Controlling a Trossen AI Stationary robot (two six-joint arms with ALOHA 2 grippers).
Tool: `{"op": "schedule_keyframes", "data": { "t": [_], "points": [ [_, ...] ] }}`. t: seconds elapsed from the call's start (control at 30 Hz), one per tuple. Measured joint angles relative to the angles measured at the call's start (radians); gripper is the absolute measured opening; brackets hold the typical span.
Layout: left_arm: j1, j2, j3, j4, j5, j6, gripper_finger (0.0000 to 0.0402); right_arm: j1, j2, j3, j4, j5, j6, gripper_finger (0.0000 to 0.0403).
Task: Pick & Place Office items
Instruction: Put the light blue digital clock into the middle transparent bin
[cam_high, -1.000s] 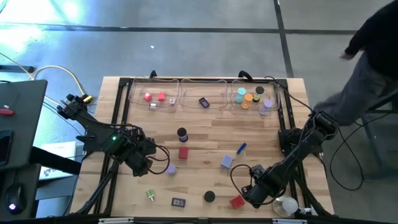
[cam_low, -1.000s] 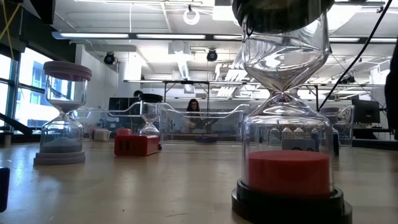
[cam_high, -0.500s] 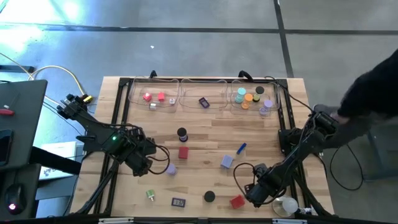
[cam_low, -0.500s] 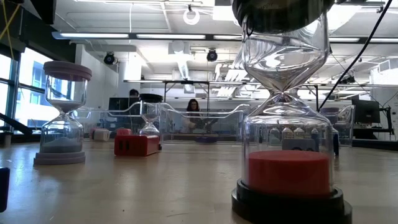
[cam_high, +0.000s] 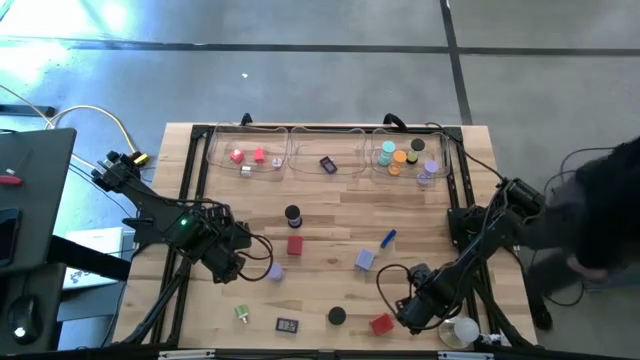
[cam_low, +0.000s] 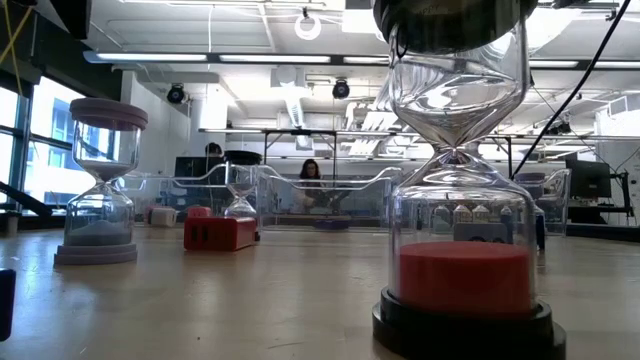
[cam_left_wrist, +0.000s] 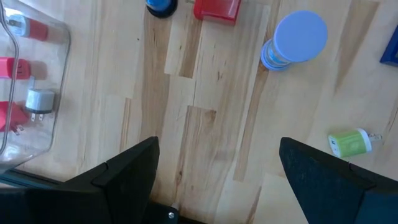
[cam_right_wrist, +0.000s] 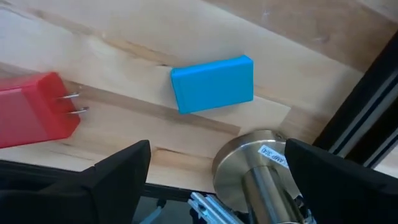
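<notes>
My left gripper (cam_high: 236, 266) hangs open over bare wood at the table's left; in its wrist view a lavender-capped hourglass (cam_left_wrist: 297, 38), a green plug (cam_left_wrist: 349, 143) and a red block (cam_left_wrist: 216, 9) lie beyond it. My right gripper (cam_high: 410, 311) stands open near the front right, pointing down. A blue block (cam_right_wrist: 212, 83) and a red plug block (cam_right_wrist: 34, 115) lie flat on the wood ahead of its fingers, untouched. A black-capped hourglass (cam_low: 460, 270) stands upright on its base.
Clear trays (cam_high: 330, 150) along the far edge hold small pieces. A blue stick (cam_high: 388, 238) and a lavender block (cam_high: 365, 259) lie mid-table. A white bulb (cam_high: 462, 330) sits at the front right corner. A shiny metal cylinder (cam_right_wrist: 249, 165) shows between my right fingers.
A person beside the table's right edge has moved toward the near side. The right arm has shifted slightly; the left has not.
</notes>
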Motion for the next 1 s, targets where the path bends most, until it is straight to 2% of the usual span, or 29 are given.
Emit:
{"op": "schedule_keyframes", "data": {
  "t": [0.33,0.63,1.0],
  "points": [
    [0.0,0.0,0.0,0.0,0.0,0.0,0.0325,0.0,0.0,0.0,-0.007,0.008,0.003,0.0398],
    [0.0,0.0,0.0,0.0,0.0,0.0,0.0325,0.0,0.0,0.0,0.005,-0.01,0.02,0.0397],
    [0.0,0.0,0.0,0.039,0.0,0.0,0.0325,0.014,0.004,-0.023,0.007,0.088,-0.001,0.0396]
  ]
}}
